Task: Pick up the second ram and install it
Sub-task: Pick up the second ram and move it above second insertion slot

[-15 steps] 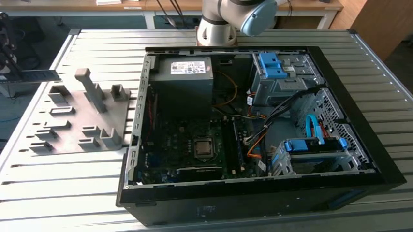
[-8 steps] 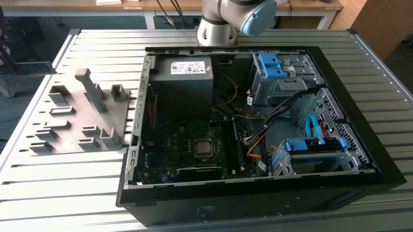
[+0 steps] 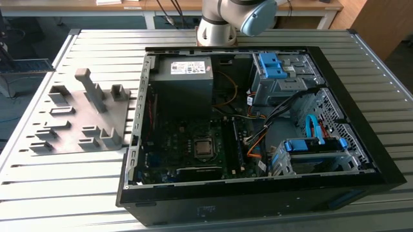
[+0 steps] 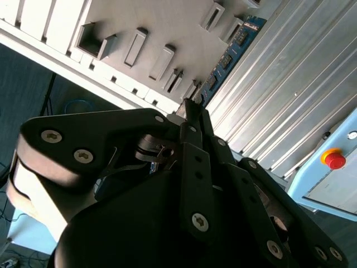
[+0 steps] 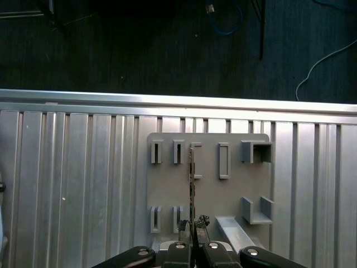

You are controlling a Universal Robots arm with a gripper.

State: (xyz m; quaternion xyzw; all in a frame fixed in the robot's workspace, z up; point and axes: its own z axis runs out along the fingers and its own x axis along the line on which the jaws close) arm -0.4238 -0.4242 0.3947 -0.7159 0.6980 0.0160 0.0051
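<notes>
2nd ram edge-on between tight jaws of gripper, over fixture plate.

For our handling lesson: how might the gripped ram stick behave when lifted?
The second ram looks thin and flat, probably light and stiff. Bare chips suggest fragility. Clamped at one end by the end effector, it might pivot.
</notes>
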